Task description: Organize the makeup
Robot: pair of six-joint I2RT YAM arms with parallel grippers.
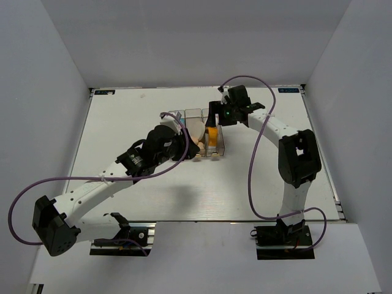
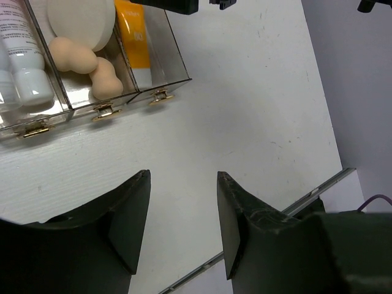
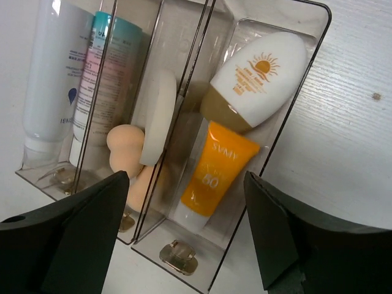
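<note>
1. Black fingers of your left gripper (image 2: 182, 184) stand apart with nothing between them. They are over bare white table (image 2: 257, 98), just in front of the clear tray (image 2: 177, 67).
2. In the tray's left compartment, a white tube (image 3: 55, 73) and a pink-and-blue printed tube (image 3: 101, 79) lie side by side, caps toward the gold clasps (image 2: 161, 96). Their print is too small and slanted for you to read.
3. In the middle compartment, two beige sponges (image 3: 125, 147) lie with the round puff (image 3: 160, 116) resting against them. The puff hides part of one sponge.
4. In the right compartment, an orange tube (image 3: 217, 174) reads "50" under a word like "SUMY", its white cap toward the clasp. A white bottle (image 3: 263, 73) with an orange sun emblem overlaps its far end; the lines under the sun are illegible.
5. Your right gripper (image 3: 184, 184) hangs over the tray, fingers spread wide and holding nothing. From overhead, both arms cover much of the tray, and a purple cable (image 1: 252, 159) loops beside the right arm.
</note>
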